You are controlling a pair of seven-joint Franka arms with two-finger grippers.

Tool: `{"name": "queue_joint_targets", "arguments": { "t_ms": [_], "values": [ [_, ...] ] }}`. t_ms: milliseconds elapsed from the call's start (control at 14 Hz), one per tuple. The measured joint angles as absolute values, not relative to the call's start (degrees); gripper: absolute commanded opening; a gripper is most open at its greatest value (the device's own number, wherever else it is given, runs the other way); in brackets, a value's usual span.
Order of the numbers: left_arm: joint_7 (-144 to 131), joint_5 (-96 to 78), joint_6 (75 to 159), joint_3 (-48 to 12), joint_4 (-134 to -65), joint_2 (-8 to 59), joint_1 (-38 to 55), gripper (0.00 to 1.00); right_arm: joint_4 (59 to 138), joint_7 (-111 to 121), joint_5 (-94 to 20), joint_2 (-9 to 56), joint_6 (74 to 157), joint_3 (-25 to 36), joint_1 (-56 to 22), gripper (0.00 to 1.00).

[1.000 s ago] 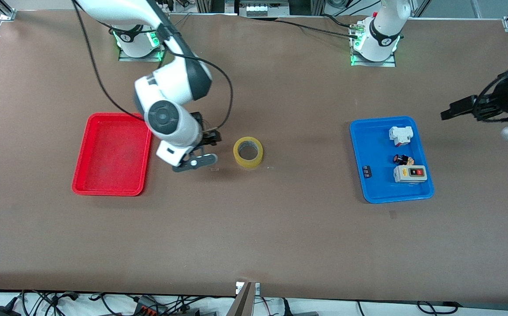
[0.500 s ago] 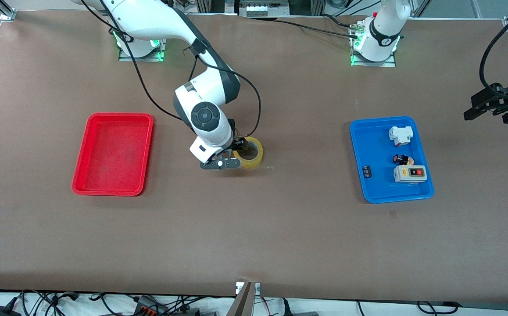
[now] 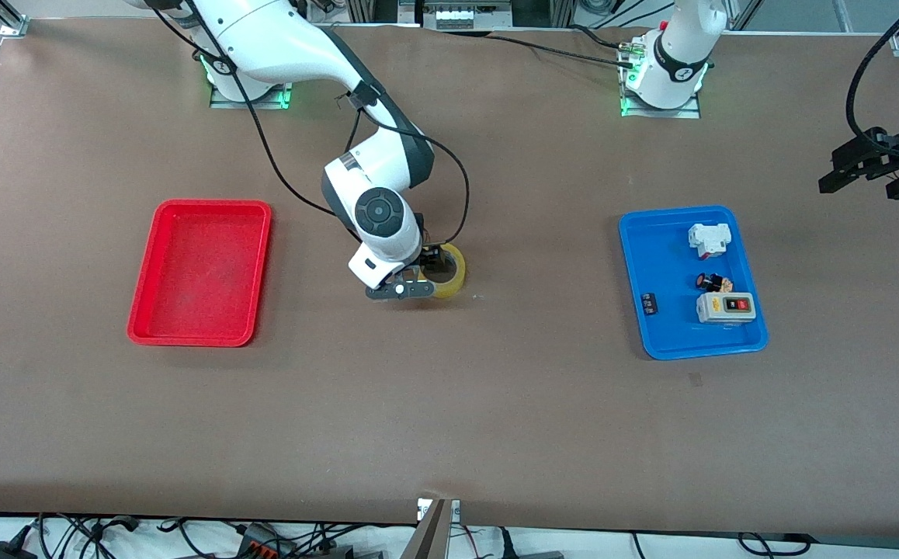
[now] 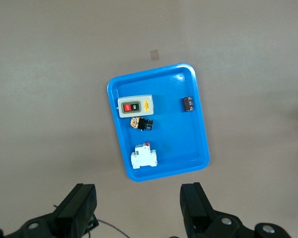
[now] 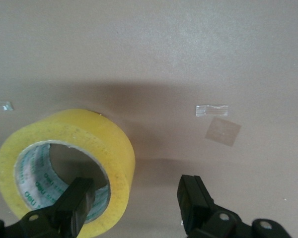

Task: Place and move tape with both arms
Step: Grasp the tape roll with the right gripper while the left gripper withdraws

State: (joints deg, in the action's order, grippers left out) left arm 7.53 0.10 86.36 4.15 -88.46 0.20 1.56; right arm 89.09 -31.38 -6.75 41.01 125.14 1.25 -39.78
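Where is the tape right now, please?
The tape lies on the table between the red tray and blue tray, under the right gripper.

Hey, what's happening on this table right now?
The right claw is down at the yellow tape roll lying on the table between the red tray and the blue tray. It is open, with one finger in the roll's hole and the other outside its wall, not yet closed. The left claw waits open, up in the air.
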Motion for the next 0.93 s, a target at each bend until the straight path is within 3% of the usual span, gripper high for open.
{"name": "queue_joint_targets", "arguments": {
  "t_ms": [286, 429, 500, 643, 714, 929],
  "values": [
    [7.5, 0.1, 84.7, 2.0, -88.5, -0.3, 1.6, 1.0, 89.1, -31.4, -6.8, 42.1, 128.0, 1.2, -40.2, 0.95],
    [7.5, 0.1, 84.0, 0.7, -88.5, -0.4, 1.3, 1.0, 89.0, -31.4, -6.8, 42.5, 128.8, 1.2, -40.5, 0.65],
    [7.5, 0.1, 83.9, 0.4, -88.5, -0.4, 1.0, 1.0, 89.0, -31.4, -6.8, 42.6, 128.9, 1.2, -40.6, 0.44],
    [7.5, 0.1, 83.7, 0.2, -88.5, -0.4, 0.6, 1.0, 89.0, -31.4, -6.8, 42.6, 129.0, 1.3, -40.6, 0.13],
    [7.5, 0.1, 83.6, 0.2, -88.5, -0.4, 0.4, 1.0, 89.0, -31.4, -6.8, 42.6, 129.0, 1.3, -40.6, 0.03],
    [7.5, 0.1, 83.6, 0.2, -88.5, -0.4, 0.1, 1.0, 88.4, -31.4, -6.9, 42.5, 129.0, 1.5, -40.6, 0.0]
  ]
}}
